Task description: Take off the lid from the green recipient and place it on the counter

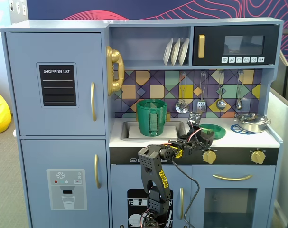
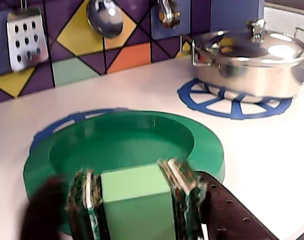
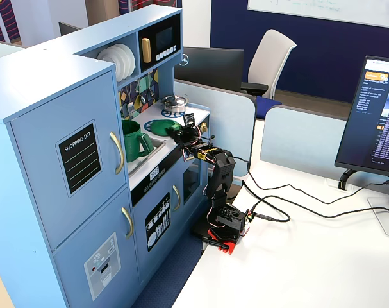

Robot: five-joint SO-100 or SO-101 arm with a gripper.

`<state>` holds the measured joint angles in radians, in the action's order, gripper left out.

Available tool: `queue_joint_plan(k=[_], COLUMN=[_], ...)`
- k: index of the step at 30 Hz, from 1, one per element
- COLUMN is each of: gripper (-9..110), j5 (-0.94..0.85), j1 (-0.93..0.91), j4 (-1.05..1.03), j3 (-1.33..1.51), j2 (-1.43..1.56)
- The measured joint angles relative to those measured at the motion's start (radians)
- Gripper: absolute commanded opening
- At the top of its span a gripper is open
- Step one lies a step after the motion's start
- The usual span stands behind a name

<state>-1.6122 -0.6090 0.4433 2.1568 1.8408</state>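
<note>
Lid work is nearly done: it is off the green recipient, laid flat on the surface mid-frame in the wrist view, its handle pinched by the pincer, only letting go left.

Arm: black plastic segments, boxy servo housings, yellow-and-black marking on upright link. Thin red and dark wires looped near wrist and at base. Base black with red clamp parts on white desk; black cable trailing from it. Gripper: fingers with greenish edges in wrist view, dark brown-black jaw plate beside, dotted with small holes.
</note>
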Motion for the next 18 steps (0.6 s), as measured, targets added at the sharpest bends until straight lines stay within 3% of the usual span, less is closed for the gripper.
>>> queue_joint_plan(k=[8,18], gripper=[47,43], j5=[0.0,-0.003], j1=[0.0,0.054], j4=[-0.012,-0.219], j3=[0.044,0.199], j2=[0.072,0.506])
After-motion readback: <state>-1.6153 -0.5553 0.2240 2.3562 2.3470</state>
